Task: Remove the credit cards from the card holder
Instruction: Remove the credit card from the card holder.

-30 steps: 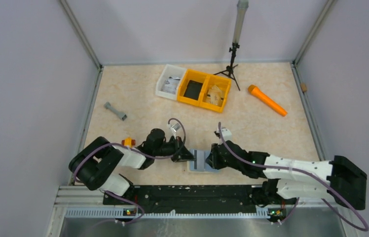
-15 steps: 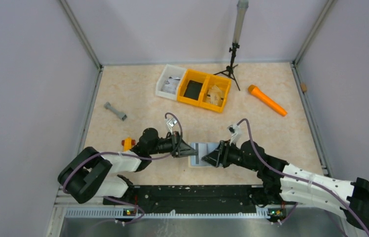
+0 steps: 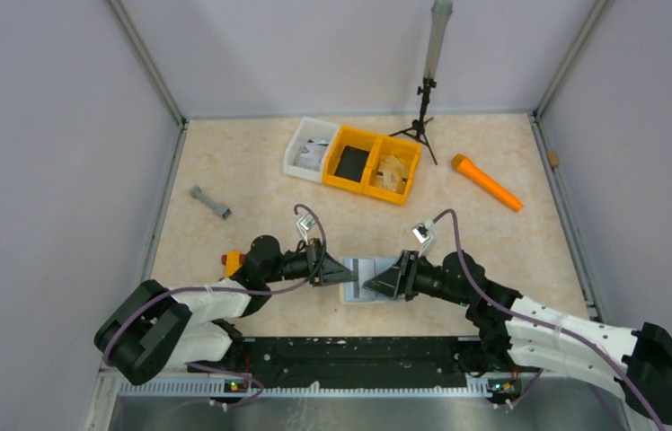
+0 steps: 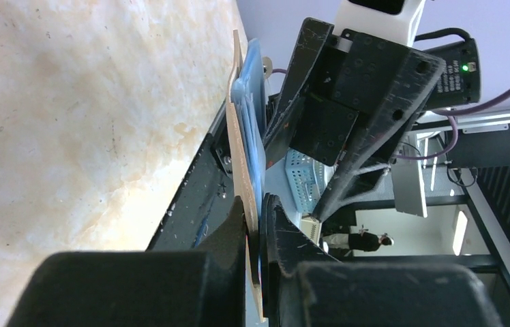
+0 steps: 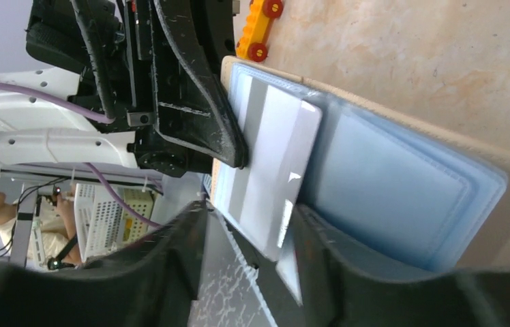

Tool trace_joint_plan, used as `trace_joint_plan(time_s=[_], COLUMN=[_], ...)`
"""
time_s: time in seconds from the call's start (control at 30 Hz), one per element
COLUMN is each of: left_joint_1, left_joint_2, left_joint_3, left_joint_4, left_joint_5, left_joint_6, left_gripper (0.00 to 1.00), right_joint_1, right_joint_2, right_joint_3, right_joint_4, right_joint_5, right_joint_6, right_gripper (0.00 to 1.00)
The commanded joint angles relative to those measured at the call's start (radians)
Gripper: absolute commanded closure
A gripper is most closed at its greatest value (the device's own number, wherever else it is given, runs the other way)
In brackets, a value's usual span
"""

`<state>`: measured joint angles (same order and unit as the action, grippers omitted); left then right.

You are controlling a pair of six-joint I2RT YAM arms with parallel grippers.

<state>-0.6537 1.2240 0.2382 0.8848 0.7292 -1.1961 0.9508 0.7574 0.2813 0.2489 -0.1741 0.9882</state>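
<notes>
Inside the spread right claw [image 5: 249, 214], a pale card [image 5: 273, 157] juts from the card holder [image 4: 245, 122] clamped by the left claw [image 4: 259, 204].

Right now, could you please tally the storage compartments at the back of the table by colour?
White compartment: 1
Yellow compartments: 2
Total: 3
</notes>
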Motion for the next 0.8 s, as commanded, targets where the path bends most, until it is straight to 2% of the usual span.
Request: trace_joint_plan(time_s=[0.0,0.2,0.4,0.7,0.77], left_joint_1=[-0.003,-0.004,-0.003,0.003,0.004], left_joint_2=[-0.011,-0.018,-0.015,-0.061,-0.066], left_joint_3=[-0.008,-0.02,-0.022,-0.036,-0.034], left_joint_4=[0.195,0.221,0.328,0.326,0.321], left_joint_5=[0.059,0.064,0.089,0.081,0.081], left_joint_6=[-0.07,-0.079,-0.14,-0.145,-0.143], left_gripper=[1.0,1.0,1.0,1.0,0.97], right_joint_1=[-0.022,-0.044,-0.055,-0.063,-0.065], right_joint_2=[0.018,-0.02,-0.071,-0.266,-0.286], right_joint_3=[-0.036,-0.085,-0.117,-0.131,-0.132], right_joint_4=[0.13,0.24,0.326,0.115,0.094], right_joint_5=[-0.064,-0.086,-0.083,0.003,0.004], right_joint_6=[0.048,0.09,0.119,0.09,0.093], right_gripper=[0.55,0.87,0.99,1.0,1.0])
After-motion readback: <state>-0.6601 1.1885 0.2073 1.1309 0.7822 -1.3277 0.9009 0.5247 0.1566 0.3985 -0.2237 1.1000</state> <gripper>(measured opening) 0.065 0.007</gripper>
